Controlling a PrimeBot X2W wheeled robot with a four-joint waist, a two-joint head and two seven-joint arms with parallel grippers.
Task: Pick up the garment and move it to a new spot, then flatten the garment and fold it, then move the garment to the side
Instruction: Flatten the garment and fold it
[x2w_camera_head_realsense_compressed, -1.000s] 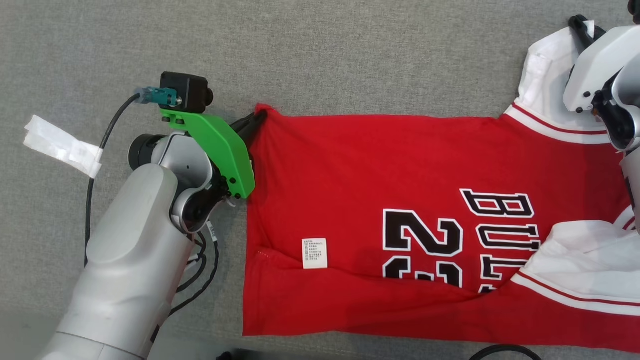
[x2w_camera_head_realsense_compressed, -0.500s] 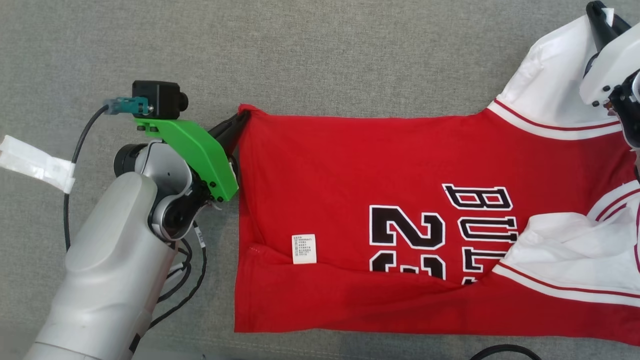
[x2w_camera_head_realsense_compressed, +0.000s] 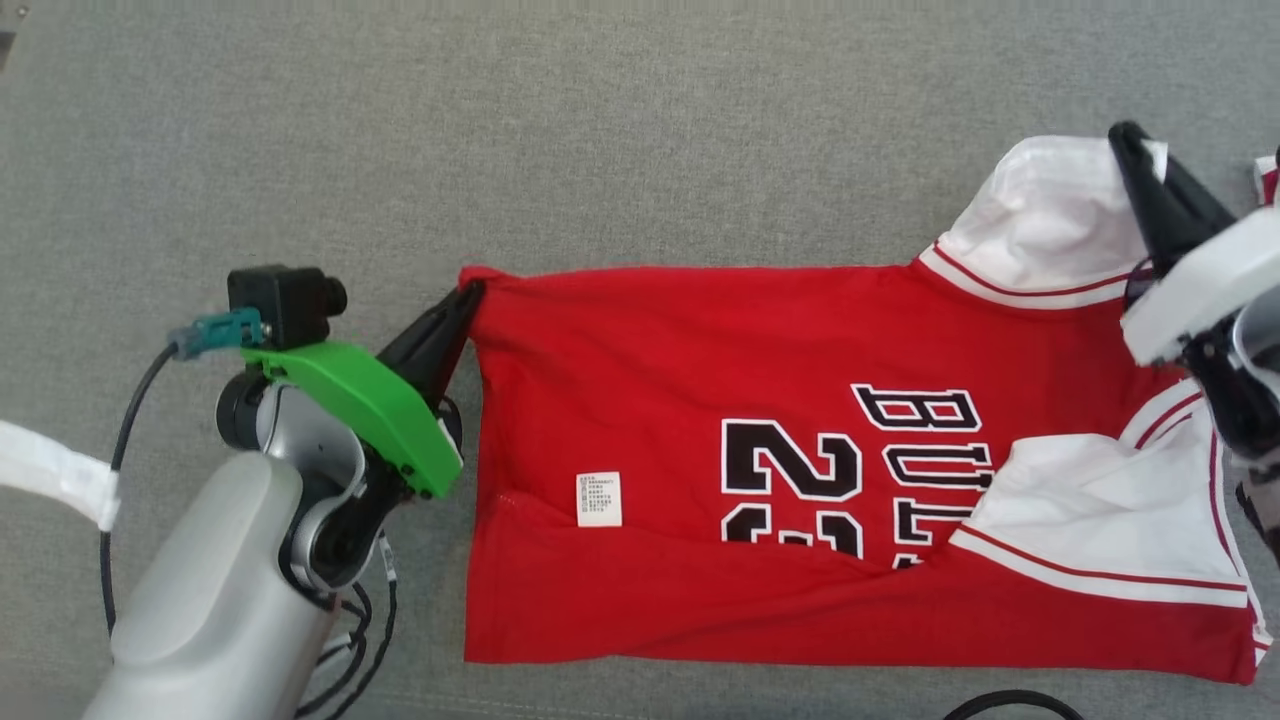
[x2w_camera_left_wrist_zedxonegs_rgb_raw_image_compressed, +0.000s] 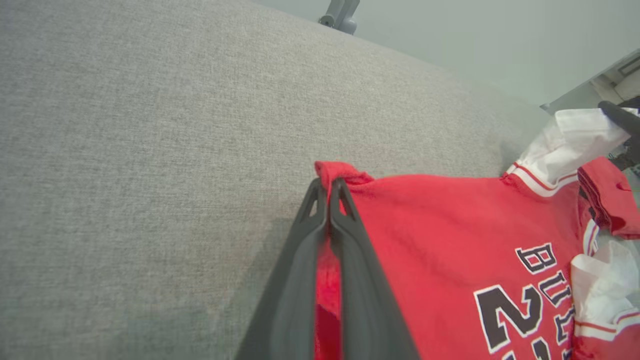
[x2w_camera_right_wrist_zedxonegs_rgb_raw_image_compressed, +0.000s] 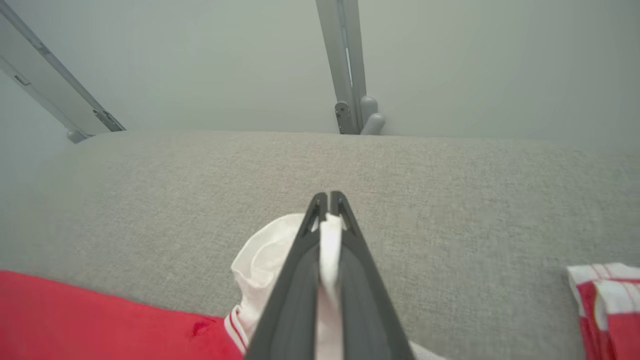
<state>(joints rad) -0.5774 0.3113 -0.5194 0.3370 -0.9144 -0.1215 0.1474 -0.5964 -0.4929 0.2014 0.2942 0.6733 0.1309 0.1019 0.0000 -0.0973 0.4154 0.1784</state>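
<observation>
While both grippers are clamped tight, the red jersey (x2w_camera_head_realsense_compressed: 700, 400) lies spread on the grey fabric surface (x2w_camera_head_realsense_compressed: 600, 130) between them. The left gripper (x2w_camera_head_realsense_compressed: 468, 292) pinches the jersey's far hem corner, and the left wrist view shows red cloth squeezed between the closed fingers (x2w_camera_left_wrist_zedxonegs_rgb_raw_image_compressed: 300, 260). The right gripper (x2w_camera_head_realsense_compressed: 1128, 140) has its jaws pressed together on the edge of a white sleeve (x2w_camera_head_realsense_compressed: 1040, 215), a strip of white fabric caught between the fingers (x2w_camera_right_wrist_zedxonegs_rgb_raw_image_compressed: 295, 280) in the right wrist view.

Close behind the left gripper sit its green bracket (x2w_camera_head_realsense_compressed: 360, 395) and black camera (x2w_camera_head_realsense_compressed: 280, 300), with a dark cable (x2w_camera_head_realsense_compressed: 125, 480) and a white tape tag (x2w_camera_head_realsense_compressed: 50, 475) trailing off behind the arm, away from the cloth. A second white sleeve (x2w_camera_head_realsense_compressed: 1100, 520) lies crumpled over the red body near the right wrist. A fold of red cloth covers the lower part of the black number (x2w_camera_head_realsense_compressed: 790, 480), and a small white label (x2w_camera_head_realsense_compressed: 598, 499) sits on the body toward the left gripper's end.

Beyond both sets of fingertips the grey surface runs bare to its far edge, where a metal post (x2w_camera_right_wrist_zedxonegs_rgb_raw_image_compressed: 345, 65) stands ahead of the right gripper. Another dark cable (x2w_camera_head_realsense_compressed: 1010, 700) peeks in at the near edge below the jersey.
</observation>
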